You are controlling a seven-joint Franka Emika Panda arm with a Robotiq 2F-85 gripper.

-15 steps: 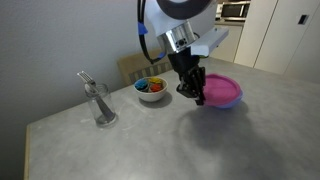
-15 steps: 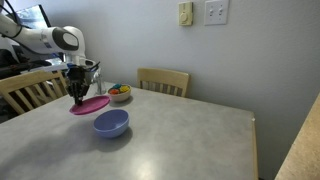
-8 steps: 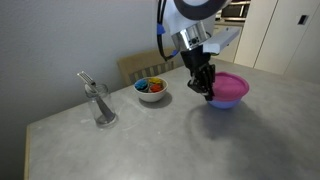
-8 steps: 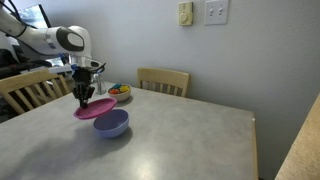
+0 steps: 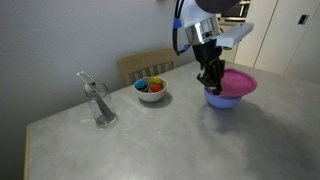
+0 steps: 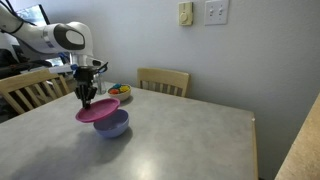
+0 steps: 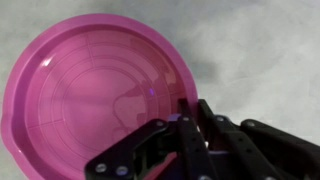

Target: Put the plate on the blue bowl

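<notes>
The magenta-pink plate (image 5: 236, 83) is held tilted just above the blue bowl (image 5: 222, 99), covering most of it. In the other exterior view the plate (image 6: 99, 110) sits over the blue bowl (image 6: 113, 125), offset a little toward the arm side. My gripper (image 5: 211, 83) is shut on the plate's rim; it also shows in an exterior view (image 6: 87, 101). In the wrist view the plate (image 7: 90, 95) fills the left of the frame, with my gripper (image 7: 185, 115) pinching its right edge. The bowl is hidden there.
A small white bowl with colourful contents (image 5: 152, 89) stands on the grey table (image 5: 150, 145), also visible in an exterior view (image 6: 119, 94). A clear glass with a utensil (image 5: 99, 104) stands nearer the table's end. Wooden chairs (image 6: 163, 80) stand at the table's edges.
My gripper has shifted the plate a little sideways over the blue bowl, and the plate now hangs just above it.
</notes>
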